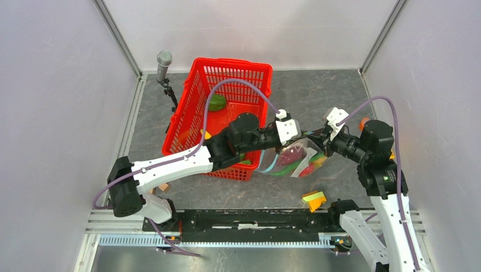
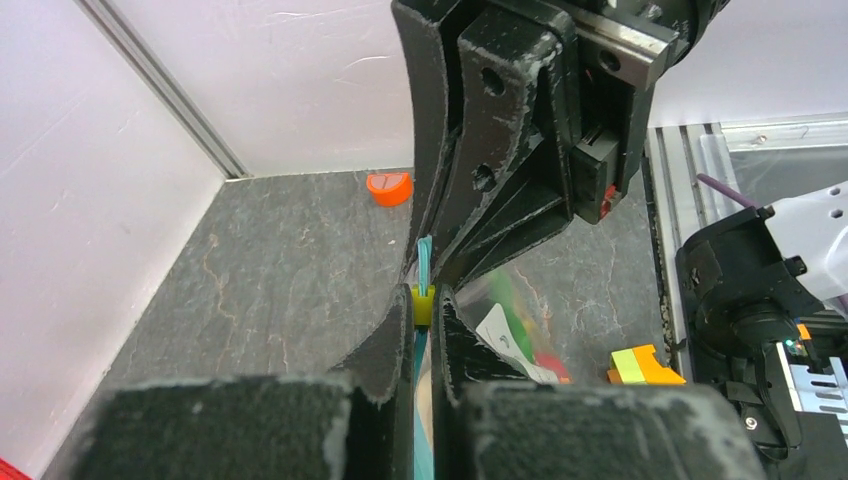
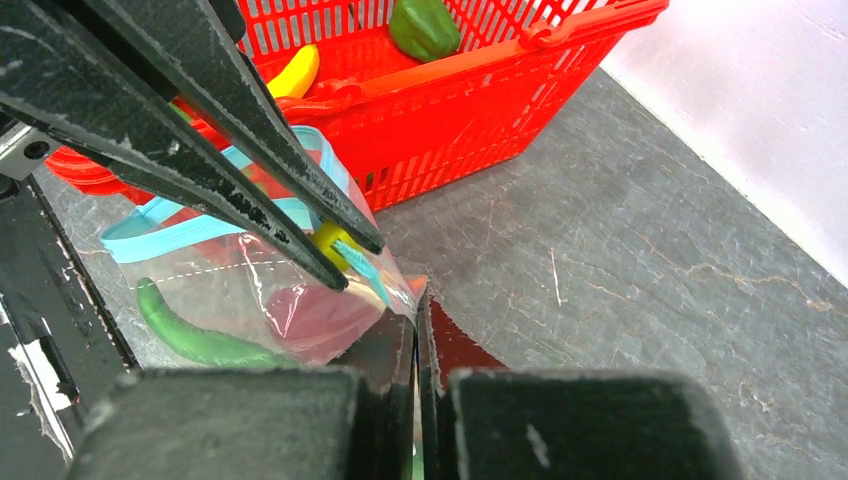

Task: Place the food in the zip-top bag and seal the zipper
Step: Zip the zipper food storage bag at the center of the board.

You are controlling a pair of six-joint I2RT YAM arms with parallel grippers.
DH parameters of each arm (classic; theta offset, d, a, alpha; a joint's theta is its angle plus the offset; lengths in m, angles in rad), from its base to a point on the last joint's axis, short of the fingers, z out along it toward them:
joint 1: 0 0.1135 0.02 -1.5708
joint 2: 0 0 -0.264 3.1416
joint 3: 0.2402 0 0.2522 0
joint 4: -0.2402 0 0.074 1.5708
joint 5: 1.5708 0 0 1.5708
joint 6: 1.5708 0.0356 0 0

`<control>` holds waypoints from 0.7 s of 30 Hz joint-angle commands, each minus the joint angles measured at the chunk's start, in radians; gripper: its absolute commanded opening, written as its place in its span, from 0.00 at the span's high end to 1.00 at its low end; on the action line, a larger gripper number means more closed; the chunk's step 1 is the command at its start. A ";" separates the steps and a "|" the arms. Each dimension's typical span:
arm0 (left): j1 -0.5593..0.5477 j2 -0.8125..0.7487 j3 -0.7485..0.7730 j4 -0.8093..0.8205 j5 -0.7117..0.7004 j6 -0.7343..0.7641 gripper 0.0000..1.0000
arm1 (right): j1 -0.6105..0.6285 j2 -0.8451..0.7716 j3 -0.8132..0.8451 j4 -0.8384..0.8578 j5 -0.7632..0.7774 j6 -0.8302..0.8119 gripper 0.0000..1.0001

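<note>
The clear zip-top bag (image 1: pixel 292 160) lies beside the red basket and holds food: a long green pepper (image 3: pixel 190 338) and a red piece (image 3: pixel 320 312). Its light blue zipper (image 3: pixel 200 228) runs along the mouth. My left gripper (image 2: pixel 426 300) is shut on the zipper's yellow slider (image 2: pixel 424 306), close to the bag's right end. My right gripper (image 3: pixel 418 300) faces it and is shut on the bag's corner. In the top view the two grippers (image 1: pixel 306 136) (image 1: pixel 319 136) nearly meet tip to tip. A green pepper (image 3: pixel 425 25) and a banana (image 3: pixel 295 72) lie in the basket.
The red lattice basket (image 1: pixel 198 79) stands left of the bag, under my left arm. A yellow-green-orange block stack (image 1: pixel 313 199) sits near the front edge. An orange piece (image 2: pixel 390 187) lies by the right wall. A microphone on a stand (image 1: pixel 164 62) is at the back left.
</note>
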 commanded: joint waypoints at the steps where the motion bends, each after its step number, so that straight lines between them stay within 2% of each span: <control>1: 0.023 -0.059 -0.044 -0.015 -0.059 -0.064 0.97 | -0.012 -0.016 0.030 0.092 0.084 0.019 1.00; 12: 0.025 -0.050 -0.002 -0.056 -0.046 -0.060 0.97 | -0.011 -0.033 0.085 0.045 0.039 -0.009 1.00; 21: 0.040 -0.111 -0.123 -0.003 -0.089 -0.101 0.95 | -0.011 -0.050 0.127 0.011 0.038 -0.015 1.00</control>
